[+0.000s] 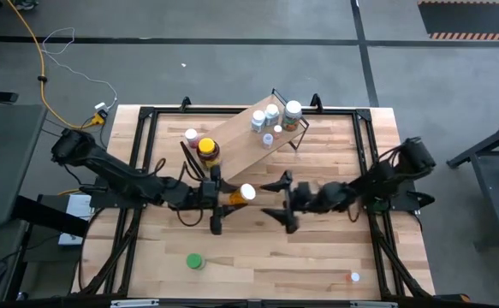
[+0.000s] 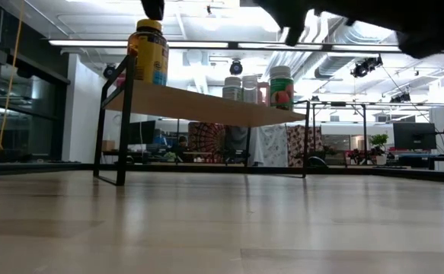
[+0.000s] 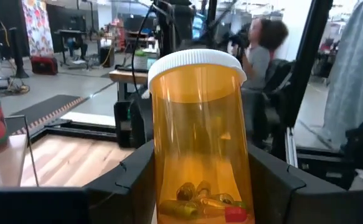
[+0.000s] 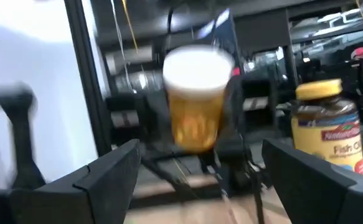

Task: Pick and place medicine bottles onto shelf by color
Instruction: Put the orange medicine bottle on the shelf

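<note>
Fingers (image 3: 125, 180) of the left gripper (image 1: 217, 198) pinch an orange vial (image 3: 200, 137) with a white cap, a few capsules lying at its bottom; in the high view the vial (image 1: 240, 195) sits above the table's (image 1: 317, 248) middle, just short of the shelf's (image 1: 249, 141) near edge. The right gripper (image 1: 281, 201) faces it from just beside, its jaws spread wide and empty, the vial showing between them in the right wrist view.

On the shelf, which lies askew across the far half of the table, an amber jar (image 1: 207, 151) with a yellow lid stands at the left end, and a cluster of white-capped bottles (image 1: 270, 115) at the right end. A pink bottle with a white cap (image 1: 191, 135) stands behind the jar at the shelf's left end. A green bottle (image 1: 195, 262) sits near the front edge, left of centre, and a tiny one (image 1: 355, 276) near the front right corner.

A person (image 3: 262, 56) shows in the room beyond.
</note>
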`<state>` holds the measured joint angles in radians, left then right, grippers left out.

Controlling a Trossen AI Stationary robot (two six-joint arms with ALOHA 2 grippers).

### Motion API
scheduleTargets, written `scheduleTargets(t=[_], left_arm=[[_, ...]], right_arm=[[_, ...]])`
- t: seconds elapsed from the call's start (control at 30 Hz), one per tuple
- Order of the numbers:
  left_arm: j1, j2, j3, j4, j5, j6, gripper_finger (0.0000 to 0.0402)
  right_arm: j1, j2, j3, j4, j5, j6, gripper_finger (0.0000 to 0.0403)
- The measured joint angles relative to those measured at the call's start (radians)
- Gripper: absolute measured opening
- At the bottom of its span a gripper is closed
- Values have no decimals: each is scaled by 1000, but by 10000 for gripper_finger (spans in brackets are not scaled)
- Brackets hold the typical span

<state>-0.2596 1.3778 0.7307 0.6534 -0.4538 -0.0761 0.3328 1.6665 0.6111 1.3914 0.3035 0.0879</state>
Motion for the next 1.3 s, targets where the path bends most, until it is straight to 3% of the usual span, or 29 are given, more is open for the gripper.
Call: scheduleTargets(t=[0.23,0.5,1.1,1.3], left_arm=[[6,31,0,32,0,-10,179],[1,30,1,41,9,-8,179],[4,32,0,99,11,-18,179],[5,32,0,122,12,-18,179]], right_arm=[[-1,31,174,-262,33,-113,326],[7,31,248,-268,-14,-180,326],[-68,30,260,-218,-26,47,326],[-74,30,260,-205,-27,45,326]])
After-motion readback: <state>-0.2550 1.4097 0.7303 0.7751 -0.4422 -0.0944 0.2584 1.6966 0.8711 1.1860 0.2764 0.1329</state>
